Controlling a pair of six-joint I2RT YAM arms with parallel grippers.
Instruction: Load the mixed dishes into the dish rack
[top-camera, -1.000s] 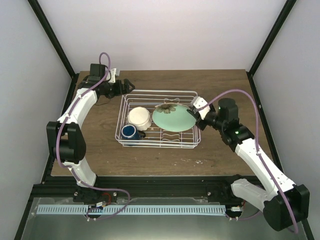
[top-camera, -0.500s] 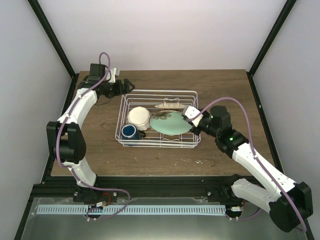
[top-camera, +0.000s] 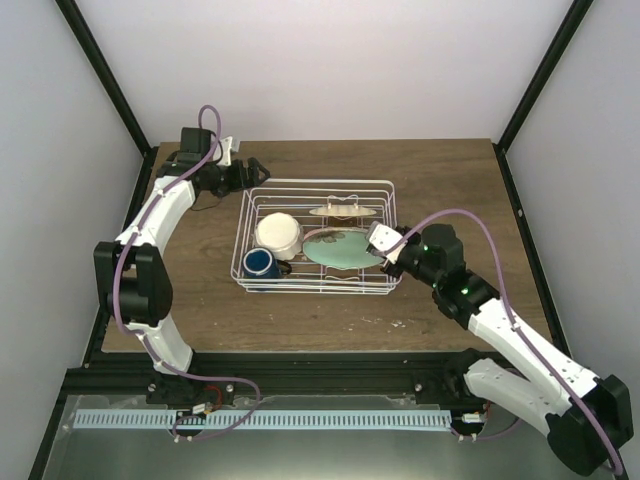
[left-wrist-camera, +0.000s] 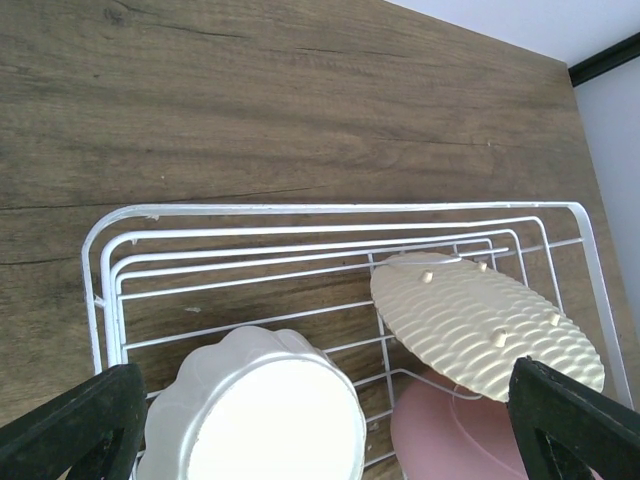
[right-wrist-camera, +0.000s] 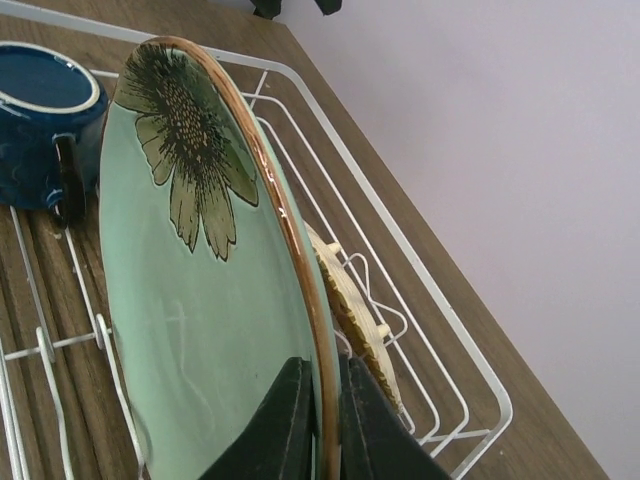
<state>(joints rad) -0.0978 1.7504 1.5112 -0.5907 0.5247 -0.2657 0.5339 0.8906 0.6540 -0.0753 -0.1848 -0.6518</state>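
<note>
Right gripper (top-camera: 384, 245) is clamped on the green plate (top-camera: 338, 250) at its 3 o'clock rim. Best seat it upright in a rack (top-camera: 320, 183) slot, probably free. Left gripper (top-camera: 252, 170), 11 o'clock, gapes empty.

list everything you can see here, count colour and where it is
table: 1, brown wood, under everything
dish rack: 1, white wire, middle of the table
bowl: 1, cream-white, left part of the rack
mug: 1, dark blue, rack's near-left corner
green plate: 1, pale green with a flower print, tilted in the rack's right half
yellow plate: 1, pale yellow, ridged, far side of the rack
pink plate: 1, pink, in the rack beside the yellow plate, mostly hidden
left gripper: 1, black, open, at the rack's far-left corner
right gripper: 1, shut on the green plate's rim
</note>
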